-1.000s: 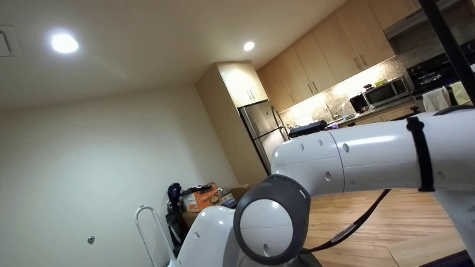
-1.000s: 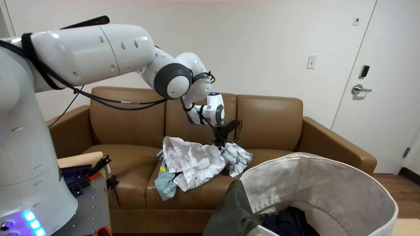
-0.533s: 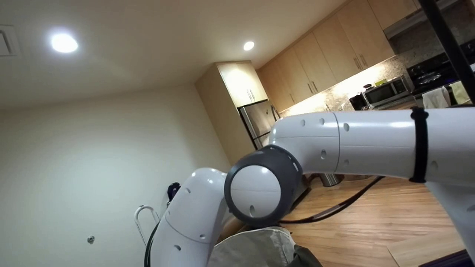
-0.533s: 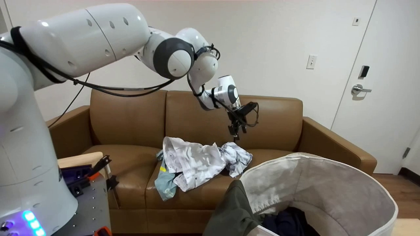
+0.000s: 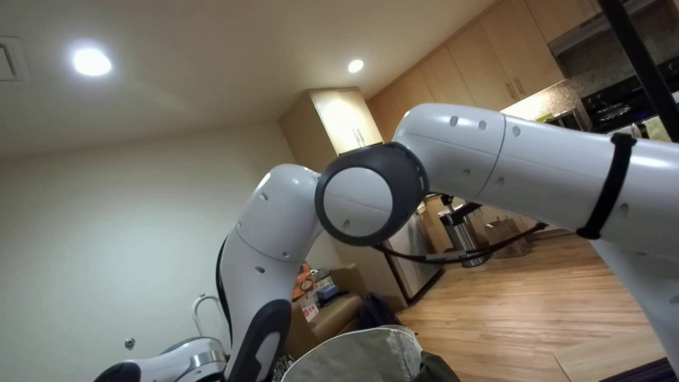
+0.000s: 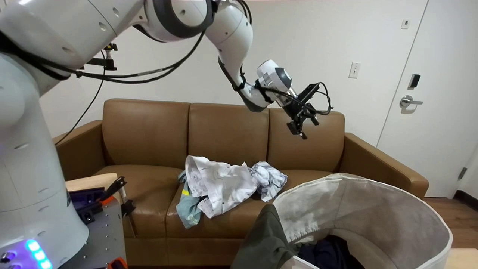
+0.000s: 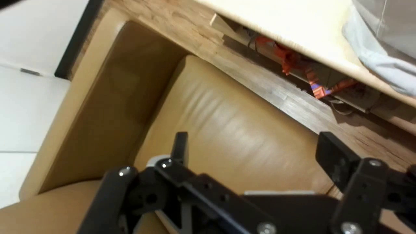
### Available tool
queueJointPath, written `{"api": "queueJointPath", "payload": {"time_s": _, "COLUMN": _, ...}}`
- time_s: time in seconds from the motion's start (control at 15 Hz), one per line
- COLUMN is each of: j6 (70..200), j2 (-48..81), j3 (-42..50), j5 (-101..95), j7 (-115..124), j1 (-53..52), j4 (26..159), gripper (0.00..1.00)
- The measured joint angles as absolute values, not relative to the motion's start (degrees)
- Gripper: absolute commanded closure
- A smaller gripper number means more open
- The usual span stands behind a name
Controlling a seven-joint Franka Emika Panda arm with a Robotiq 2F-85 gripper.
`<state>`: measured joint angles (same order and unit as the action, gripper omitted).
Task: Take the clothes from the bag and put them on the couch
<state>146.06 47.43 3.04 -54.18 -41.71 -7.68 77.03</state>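
Observation:
My gripper [image 6: 308, 129] hangs in the air in front of the right part of the couch's backrest in an exterior view. Its jaws are spread wide, and in the wrist view nothing lies between the fingers [image 7: 180, 146]. On the brown couch [image 6: 145, 134] lie a white shirt [image 6: 224, 183], a crumpled pale patterned garment [image 6: 268, 179] and a light teal garment [image 6: 188, 205] partly under the shirt. The light grey bag [image 6: 366, 209] stands in front, dark clothes [image 6: 328, 254] low inside it. An olive garment [image 6: 265, 239] drapes over its rim.
The couch's armrest [image 6: 384, 160] rises behind the bag. Tools lie on a stand [image 6: 106, 231] beside the arm's base. A pale wooden surface [image 7: 308, 32] and orange straps [image 7: 289, 58] appear beyond the couch seat in the wrist view.
From right at the crumpled patterned garment, my gripper has risen and swung rightward in the exterior view with the couch, tilting. The clothes on the couch and the bag look unmoved.

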Motion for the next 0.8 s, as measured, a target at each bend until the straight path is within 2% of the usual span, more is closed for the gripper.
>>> {"api": "queueJointPath", "payload": {"time_s": 0.2, "j6": 146.92, "j2": 44.67, "j3": 4.64, "j5": -54.97, "j7": -39.69, "j1": -7.88, "j4": 80.7, "gripper": 0.0}}
{"api": "queueJointPath", "payload": {"time_s": 0.4, "j6": 145.88, "j2": 45.07, "j3": 2.08, "j5": -51.66, "j7": -40.94, "j1": -6.17, "j4": 80.67, "gripper": 0.0}}
{"api": "queueJointPath", "payload": {"time_s": 0.8, "j6": 136.26, "j2": 38.2, "j3": 4.26, "j5": -48.23, "j7": -31.36, "j1": -4.69, "j4": 85.76, "gripper": 0.0}}
